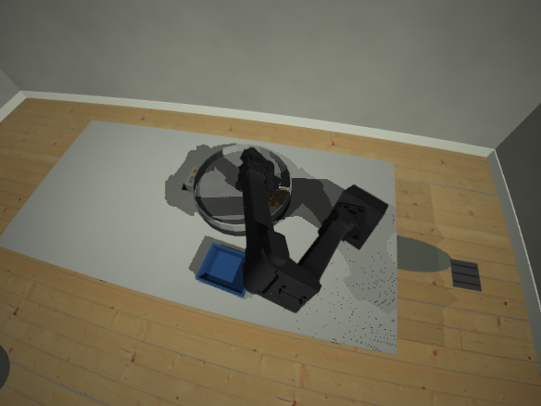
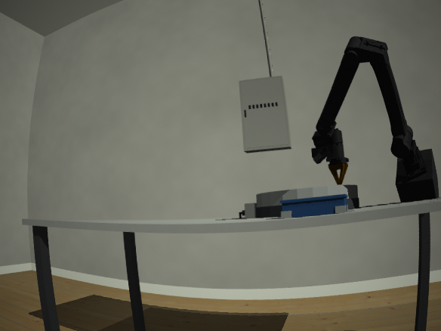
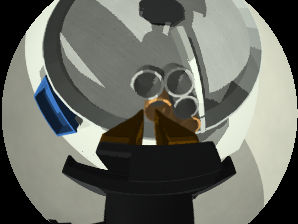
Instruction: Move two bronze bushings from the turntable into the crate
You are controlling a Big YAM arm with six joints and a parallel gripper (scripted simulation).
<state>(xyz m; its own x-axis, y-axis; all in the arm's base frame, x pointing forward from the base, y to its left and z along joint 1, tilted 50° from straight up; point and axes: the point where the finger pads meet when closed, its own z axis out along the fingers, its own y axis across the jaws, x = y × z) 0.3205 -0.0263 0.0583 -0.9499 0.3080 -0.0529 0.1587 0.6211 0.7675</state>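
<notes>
The round grey turntable (image 1: pixel 239 186) stands at the middle of the table, and the blue crate (image 1: pixel 221 269) lies in front of it. In the wrist view three steel bushings (image 3: pixel 169 88) stand clustered on the turntable (image 3: pixel 153 43). A bronze bushing (image 3: pixel 158 103) sits right at my fingertips, and a second bronze one (image 3: pixel 192 123) is partly hidden behind my right finger. My gripper (image 3: pixel 149 113) hangs low over this cluster, its orange fingers drawn nearly together with nothing between them. From the side, my gripper (image 2: pixel 338 180) is just above the turntable's rim (image 2: pixel 302 193), behind the crate (image 2: pixel 313 205).
My arm's base (image 1: pixel 287 283) stands right of the crate, with a black box (image 1: pixel 363 213) behind it. A small grey unit (image 1: pixel 191 177) sits on the turntable's left side. A dark hub (image 3: pixel 166 10) rises at the turntable's middle. A grey cabinet (image 2: pixel 265 113) hangs in the background.
</notes>
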